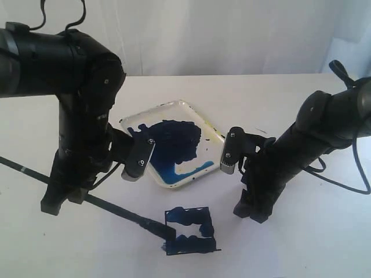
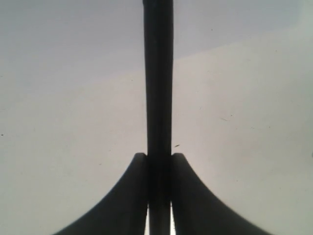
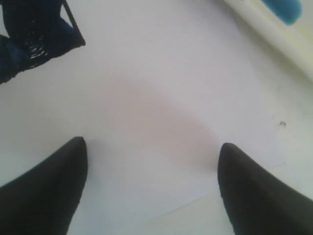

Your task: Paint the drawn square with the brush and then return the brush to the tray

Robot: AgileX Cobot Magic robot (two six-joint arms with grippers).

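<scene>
The brush point(image 1: 116, 211) is a long black stick slanting over the white table, and its dark tip rests on the left edge of the drawn square point(image 1: 191, 231). That square is thin black lines, largely smeared dark blue. My left gripper point(image 1: 68, 196) is shut on the brush handle; the left wrist view shows the handle point(image 2: 159, 73) clamped between the two fingers of the gripper point(image 2: 159, 155). The white tray point(image 1: 197, 113) with its big dark blue blotch lies behind the square. My right gripper point(image 1: 253, 213) stands open and empty to the right of the square, its jaws point(image 3: 151, 145) wide over bare table.
A corner of the painted square point(image 3: 34, 29) and the tray's rim point(image 3: 274, 29) show in the right wrist view. A pale curtain hangs behind the table. Black cables trail from both arms.
</scene>
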